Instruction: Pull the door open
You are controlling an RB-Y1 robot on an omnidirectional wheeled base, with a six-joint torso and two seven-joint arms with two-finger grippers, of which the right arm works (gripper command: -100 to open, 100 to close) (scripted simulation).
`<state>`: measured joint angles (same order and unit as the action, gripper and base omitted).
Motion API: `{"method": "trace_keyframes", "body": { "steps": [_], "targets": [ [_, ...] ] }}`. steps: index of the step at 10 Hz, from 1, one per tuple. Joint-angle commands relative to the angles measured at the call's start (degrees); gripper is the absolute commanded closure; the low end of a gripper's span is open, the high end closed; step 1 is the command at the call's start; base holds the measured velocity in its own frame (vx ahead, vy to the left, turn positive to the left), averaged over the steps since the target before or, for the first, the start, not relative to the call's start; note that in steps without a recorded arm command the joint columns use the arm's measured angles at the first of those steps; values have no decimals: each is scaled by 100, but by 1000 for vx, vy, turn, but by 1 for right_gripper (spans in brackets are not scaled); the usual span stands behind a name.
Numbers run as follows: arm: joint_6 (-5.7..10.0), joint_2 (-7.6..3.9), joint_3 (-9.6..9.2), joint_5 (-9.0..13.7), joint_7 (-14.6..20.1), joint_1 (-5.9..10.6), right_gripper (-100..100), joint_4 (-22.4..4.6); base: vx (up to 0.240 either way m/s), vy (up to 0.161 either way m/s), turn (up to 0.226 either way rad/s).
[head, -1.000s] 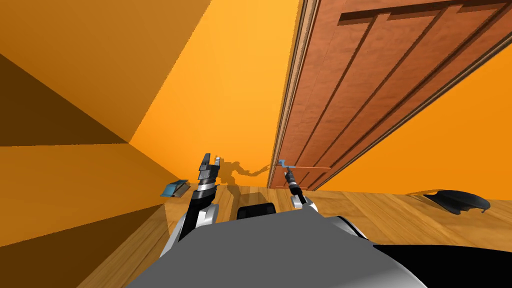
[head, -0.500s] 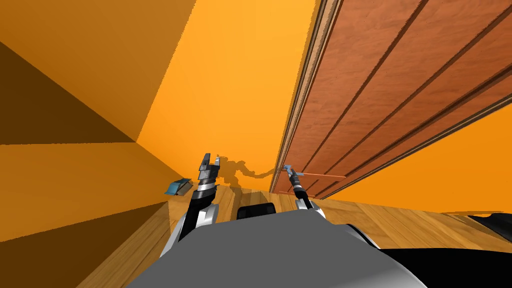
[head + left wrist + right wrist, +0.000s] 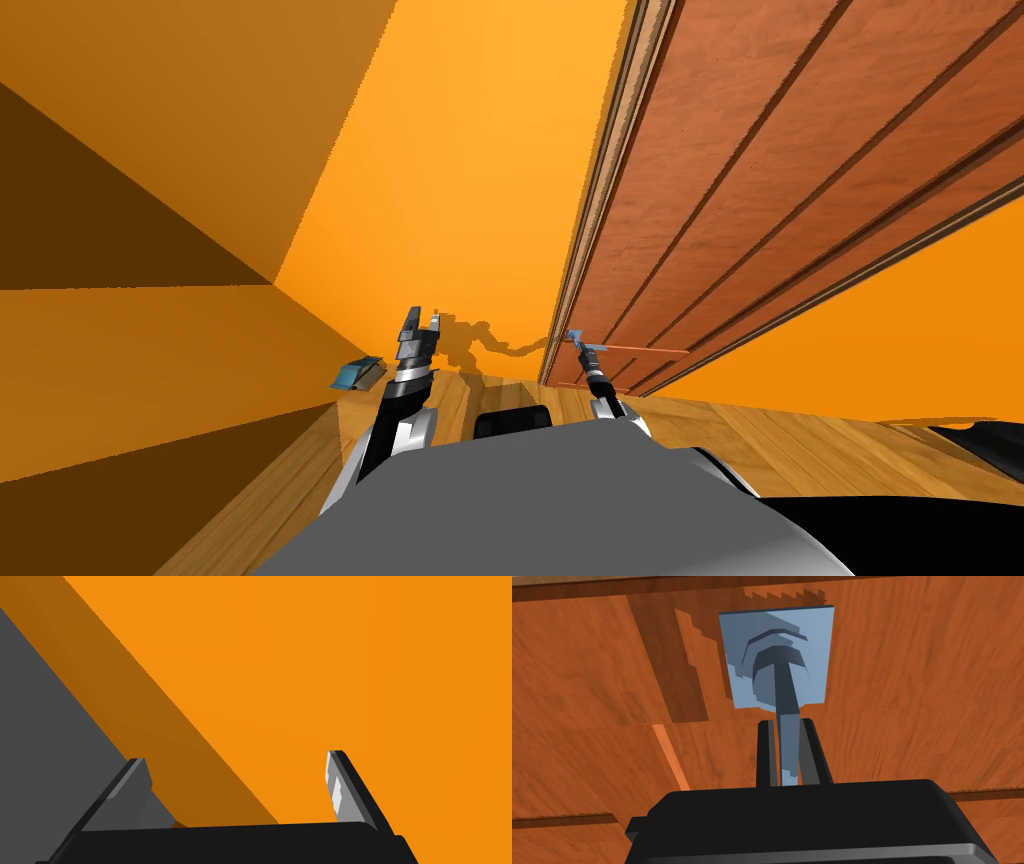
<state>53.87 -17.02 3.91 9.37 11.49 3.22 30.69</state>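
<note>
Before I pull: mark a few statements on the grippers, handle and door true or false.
1. The right gripper is shut on the door handle. True.
2. The left gripper is shut. False: its fingers stand apart and hold nothing.
3. The handle sits on a blue-grey plate on a reddish-brown door. True.
4. The left gripper touches the door. False: it is raised before the orange wall, apart from the door.
</note>
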Motion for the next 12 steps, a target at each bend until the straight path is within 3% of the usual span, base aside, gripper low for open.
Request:
{"method": "trace_keyframes", "body": {
  "steps": [1,10,11,12],
  "targets": [
    [11,0,3,2,2,2,100,5,0,0,0],
    [235,-466,-497,-331,691,-203,100,55,-191,-52,113],
    [246,-488,-520,-347,724,-213,100,57,-200,-64,77],
    [242,-440,-522,-345,690,-186,100,31,-84,-23,28]
  ]
}}
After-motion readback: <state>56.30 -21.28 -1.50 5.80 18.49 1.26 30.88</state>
